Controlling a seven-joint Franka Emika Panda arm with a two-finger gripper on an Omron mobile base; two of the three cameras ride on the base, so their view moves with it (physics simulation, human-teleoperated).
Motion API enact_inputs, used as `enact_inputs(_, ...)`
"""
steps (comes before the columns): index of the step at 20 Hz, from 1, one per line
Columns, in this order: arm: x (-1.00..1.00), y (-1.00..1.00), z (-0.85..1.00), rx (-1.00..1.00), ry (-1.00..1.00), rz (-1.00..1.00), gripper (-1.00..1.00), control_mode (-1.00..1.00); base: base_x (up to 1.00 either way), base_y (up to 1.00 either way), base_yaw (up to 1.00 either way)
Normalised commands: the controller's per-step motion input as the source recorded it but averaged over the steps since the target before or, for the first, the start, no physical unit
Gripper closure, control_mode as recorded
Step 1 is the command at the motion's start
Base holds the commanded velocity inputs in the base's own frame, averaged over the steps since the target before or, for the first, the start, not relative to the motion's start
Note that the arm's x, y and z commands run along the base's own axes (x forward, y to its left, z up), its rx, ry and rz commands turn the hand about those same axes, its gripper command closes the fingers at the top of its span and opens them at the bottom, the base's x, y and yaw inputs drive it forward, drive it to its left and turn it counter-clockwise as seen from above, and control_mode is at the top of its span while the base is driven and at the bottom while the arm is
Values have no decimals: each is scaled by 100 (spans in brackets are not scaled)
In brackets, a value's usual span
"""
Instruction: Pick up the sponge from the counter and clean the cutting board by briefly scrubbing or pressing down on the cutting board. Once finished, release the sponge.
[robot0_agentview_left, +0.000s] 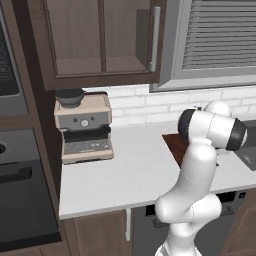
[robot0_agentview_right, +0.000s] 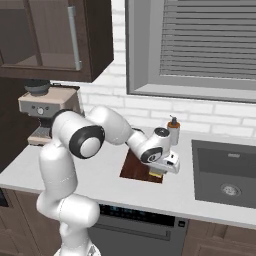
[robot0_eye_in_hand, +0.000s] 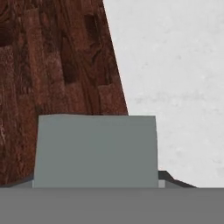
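While the gripper (robot0_agentview_right: 159, 173) hangs low over the cutting board (robot0_agentview_right: 134, 167), the sponge (robot0_agentview_right: 158, 174) sits right under it.

From the hand camera, the sponge (robot0_eye_in_hand: 95, 151) is a flat grey-green block close in front of the hand, and it hides the fingertips, so I cannot tell how wide they are or if they hold it. From the right base camera a bit of yellow peeks out under the hand. The board (robot0_eye_in_hand: 57, 83) is dark red-brown wood with streaks, beyond the sponge and to one side; the white counter (robot0_eye_in_hand: 175, 87) is on the other side. From the left base camera the arm covers most of the board (robot0_agentview_left: 176, 143).
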Motion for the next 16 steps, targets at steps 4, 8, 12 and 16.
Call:
enact_inputs(4, 63, 0, -3, 0, -5, 0, 100, -100, 0, 0, 0)
enact_inputs(8, 67, 0, -2, 0, -3, 0, 100, -100, 0, 0, 0)
enact_inputs(12, 67, 0, 0, 0, -2, -1, 100, -100, 0, 0, 0)
enact_inputs(16, 68, 0, 0, 0, 0, -3, 100, -100, 0, 0, 0)
